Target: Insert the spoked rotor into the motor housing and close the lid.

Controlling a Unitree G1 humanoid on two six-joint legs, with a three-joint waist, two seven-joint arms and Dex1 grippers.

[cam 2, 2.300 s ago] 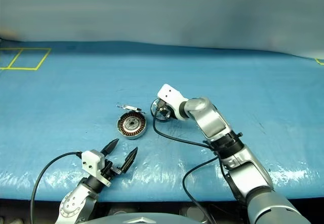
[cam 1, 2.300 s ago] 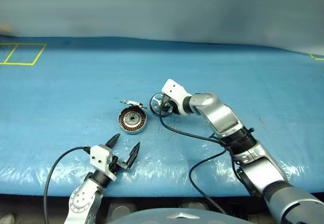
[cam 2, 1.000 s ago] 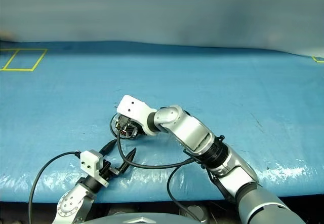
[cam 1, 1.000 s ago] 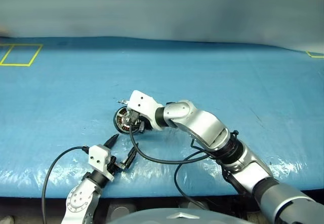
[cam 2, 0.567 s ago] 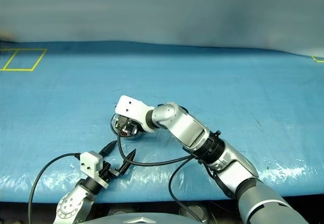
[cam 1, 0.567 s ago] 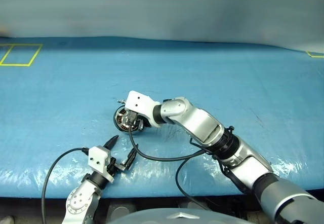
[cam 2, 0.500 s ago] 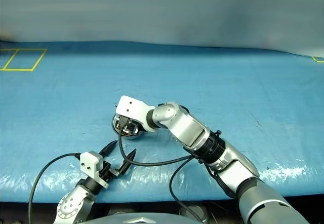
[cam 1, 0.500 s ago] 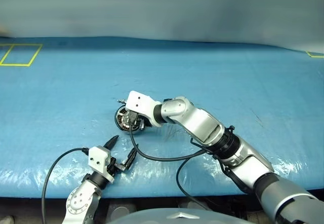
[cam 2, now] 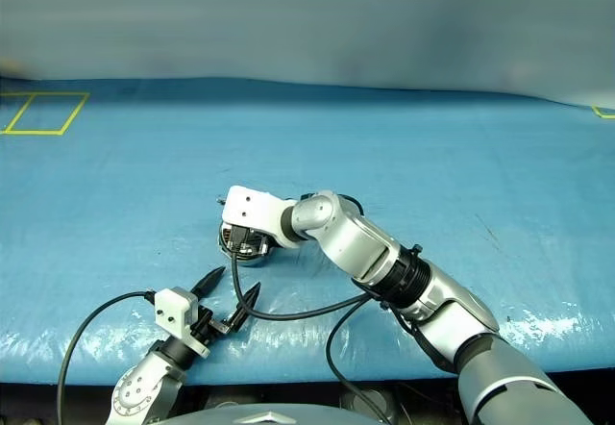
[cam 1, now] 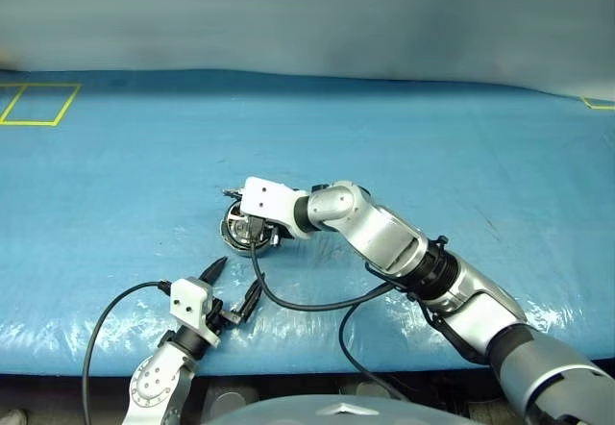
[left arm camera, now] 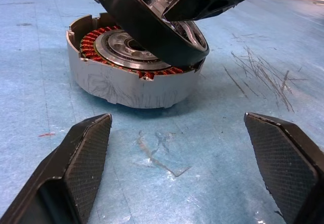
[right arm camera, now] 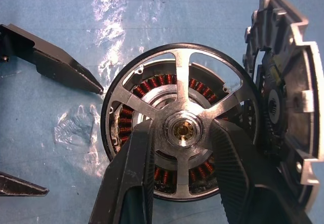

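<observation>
Right gripper (right arm camera: 183, 163) pinches the spoked rotor (right arm camera: 182, 127) by its hub, tilted over the motor housing (left arm camera: 132, 79). Lid (right arm camera: 286, 100) lies just beside the housing, at its twelve o'clock. Left gripper (cam 1: 233, 284), jaws wide, empty, waits at six o'clock.

a robot test bench in a lab or workshop is what is being shown here. a broad work surface is covered by a blue plastic sheet (cam 1: 432, 146), glossy and wrinkled along the near edge, scratched and scuffed where it is seen from the left wrist. yellow tape outlines (cam 1: 36, 104) are laid on the sheet at the far left corner, with another yellow mark (cam 1: 597, 104) at the far right, as marked zones. a plain grey backdrop (cam 1: 307, 12) is hung behind the bench. bare motor parts are set out loose on the sheet, with no household furnishings around.
</observation>
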